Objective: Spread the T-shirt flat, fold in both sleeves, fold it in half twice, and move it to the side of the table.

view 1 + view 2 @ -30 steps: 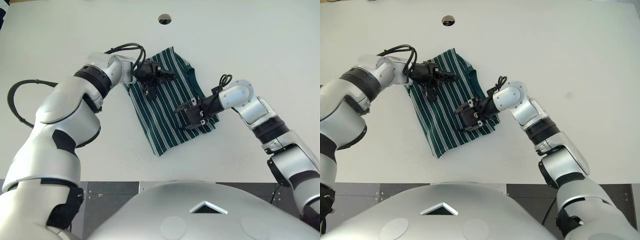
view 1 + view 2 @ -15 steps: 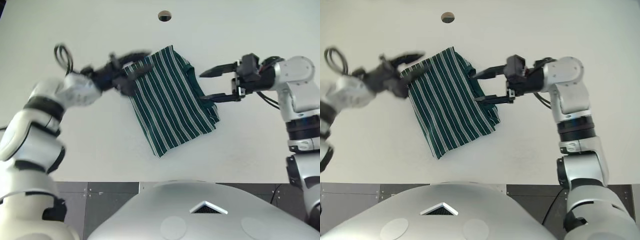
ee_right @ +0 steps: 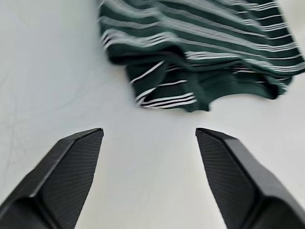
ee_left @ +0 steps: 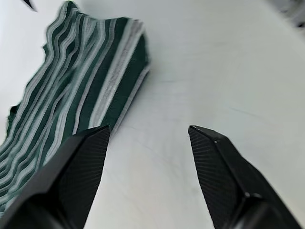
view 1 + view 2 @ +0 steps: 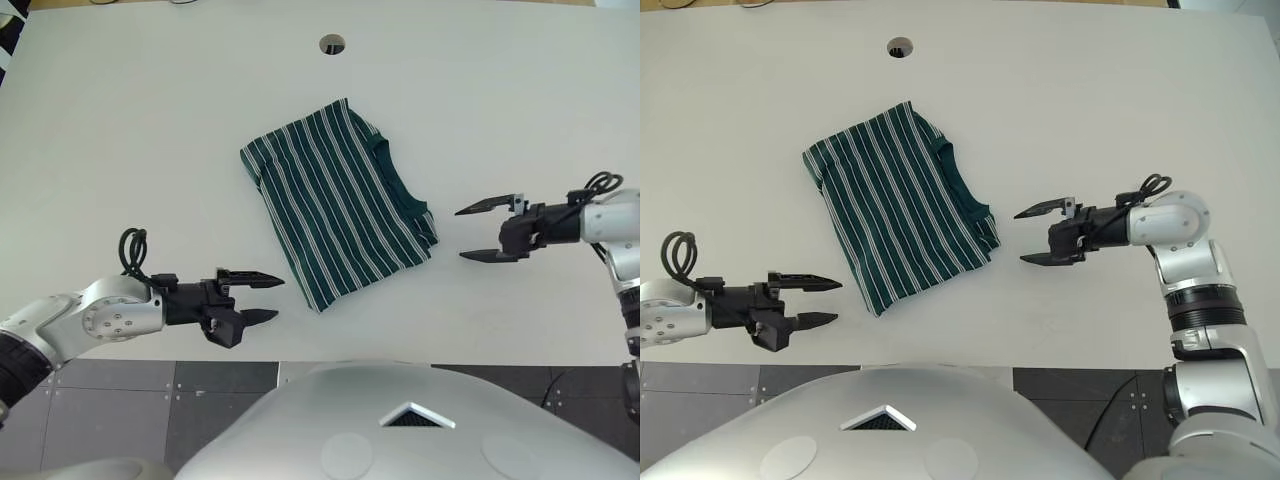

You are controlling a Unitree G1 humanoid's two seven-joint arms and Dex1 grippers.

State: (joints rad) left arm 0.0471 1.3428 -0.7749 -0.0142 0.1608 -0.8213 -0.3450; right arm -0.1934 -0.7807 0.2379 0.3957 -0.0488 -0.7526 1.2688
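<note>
The folded T-shirt (image 5: 335, 200) lies on the worktop (image 5: 150, 120), touching neither pincer. My left pincer (image 5: 278, 297) gapes empty near its front corner. My right pincer (image 5: 460, 235) gapes empty beside its collar edge.

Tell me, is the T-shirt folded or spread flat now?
Folded. The T-shirt lies as a compact striped rectangle with no sleeves sticking out, and stacked layers show at its edge in the right wrist view.
</note>
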